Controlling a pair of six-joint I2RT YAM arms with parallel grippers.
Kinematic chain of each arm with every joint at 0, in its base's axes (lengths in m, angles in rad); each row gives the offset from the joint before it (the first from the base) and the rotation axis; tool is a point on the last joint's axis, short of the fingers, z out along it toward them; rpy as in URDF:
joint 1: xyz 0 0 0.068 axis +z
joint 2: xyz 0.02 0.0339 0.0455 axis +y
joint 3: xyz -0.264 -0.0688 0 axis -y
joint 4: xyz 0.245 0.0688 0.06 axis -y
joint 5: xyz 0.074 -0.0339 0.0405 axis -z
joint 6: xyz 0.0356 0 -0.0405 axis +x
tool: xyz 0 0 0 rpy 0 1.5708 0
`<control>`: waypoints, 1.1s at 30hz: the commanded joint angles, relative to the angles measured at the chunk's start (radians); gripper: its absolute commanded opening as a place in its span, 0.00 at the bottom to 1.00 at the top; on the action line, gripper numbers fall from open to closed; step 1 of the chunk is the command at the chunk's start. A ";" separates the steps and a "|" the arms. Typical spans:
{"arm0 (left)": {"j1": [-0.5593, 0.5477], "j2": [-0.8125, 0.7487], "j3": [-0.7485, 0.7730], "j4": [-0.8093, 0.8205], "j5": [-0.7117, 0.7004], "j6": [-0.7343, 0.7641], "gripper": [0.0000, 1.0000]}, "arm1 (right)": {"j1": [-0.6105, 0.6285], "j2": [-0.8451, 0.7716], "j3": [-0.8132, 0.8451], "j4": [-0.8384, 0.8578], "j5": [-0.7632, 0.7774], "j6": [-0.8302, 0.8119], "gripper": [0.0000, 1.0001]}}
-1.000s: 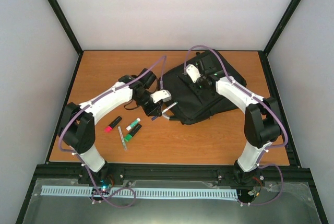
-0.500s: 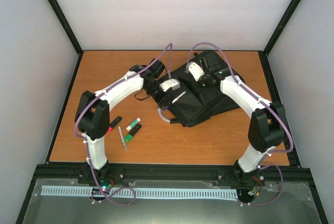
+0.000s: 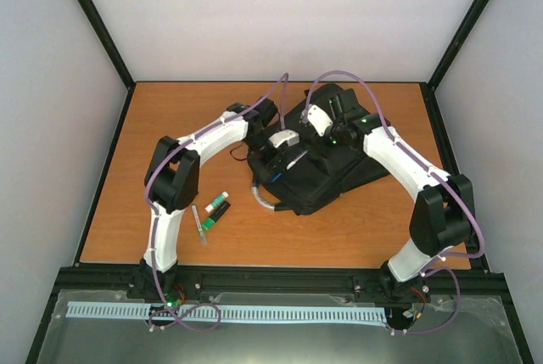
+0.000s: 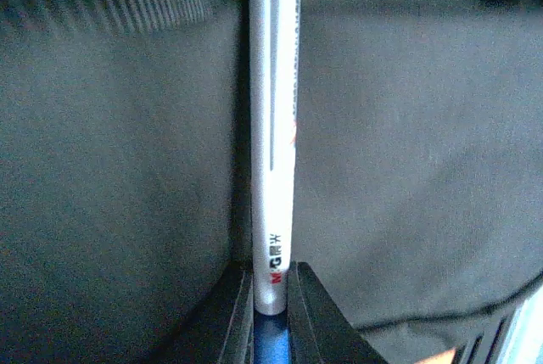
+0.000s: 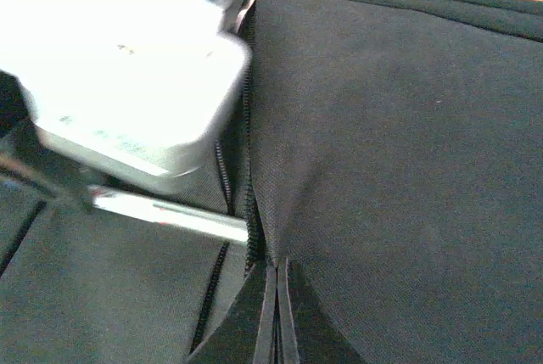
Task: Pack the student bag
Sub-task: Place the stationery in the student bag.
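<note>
Top external view — pen poised at the student bag (image 3: 335, 182), lying right of centre on the bench (image 3: 161, 109).
Left gripper (image 4: 271, 283), stretched far over the bag, has its jaws clamped on a silver pen (image 4: 273, 126); the tip could snag the zip edge and skid outside. Right gripper (image 5: 274, 300), bent down opposite, jaws pressed together pinching the opening's fabric — a slip would close the gap.
</note>
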 commanded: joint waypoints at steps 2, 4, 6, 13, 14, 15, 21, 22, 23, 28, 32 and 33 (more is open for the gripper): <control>0.006 0.043 0.163 -0.004 0.013 -0.035 0.10 | 0.027 -0.053 -0.032 0.006 -0.126 -0.038 0.03; 0.006 0.052 0.191 -0.006 0.007 -0.037 0.10 | 0.029 -0.050 -0.042 0.009 -0.125 -0.042 0.03; 0.006 0.063 0.212 -0.009 0.003 -0.041 0.10 | 0.029 -0.047 -0.046 0.011 -0.120 -0.047 0.03; 0.006 0.079 0.235 -0.013 -0.049 -0.049 0.30 | 0.029 -0.029 -0.065 0.022 -0.094 -0.054 0.03; 0.006 0.068 0.229 -0.014 -0.061 -0.044 0.34 | 0.029 -0.028 -0.068 0.026 -0.093 -0.050 0.03; 0.006 0.047 0.215 -0.011 -0.072 -0.036 0.39 | 0.029 -0.029 -0.071 0.028 -0.091 -0.044 0.03; 0.006 -0.107 0.091 -0.026 -0.101 0.015 0.51 | 0.029 -0.029 -0.088 0.056 -0.090 -0.031 0.03; 0.006 -0.132 0.059 -0.023 -0.108 0.019 0.51 | 0.028 -0.029 -0.090 0.058 -0.091 -0.031 0.03; 0.006 -0.162 0.019 -0.012 -0.120 0.022 0.51 | 0.029 -0.031 -0.091 0.062 -0.091 -0.030 0.03; 0.006 -0.270 -0.171 0.039 -0.140 0.018 0.51 | 0.029 -0.034 -0.102 0.074 -0.091 -0.025 0.03; 0.006 -0.286 -0.256 0.067 -0.140 0.011 0.48 | 0.029 -0.033 -0.108 0.082 -0.096 -0.021 0.03; 0.006 -0.284 -0.263 0.074 -0.131 0.009 0.47 | 0.029 -0.032 -0.109 0.083 -0.097 -0.019 0.03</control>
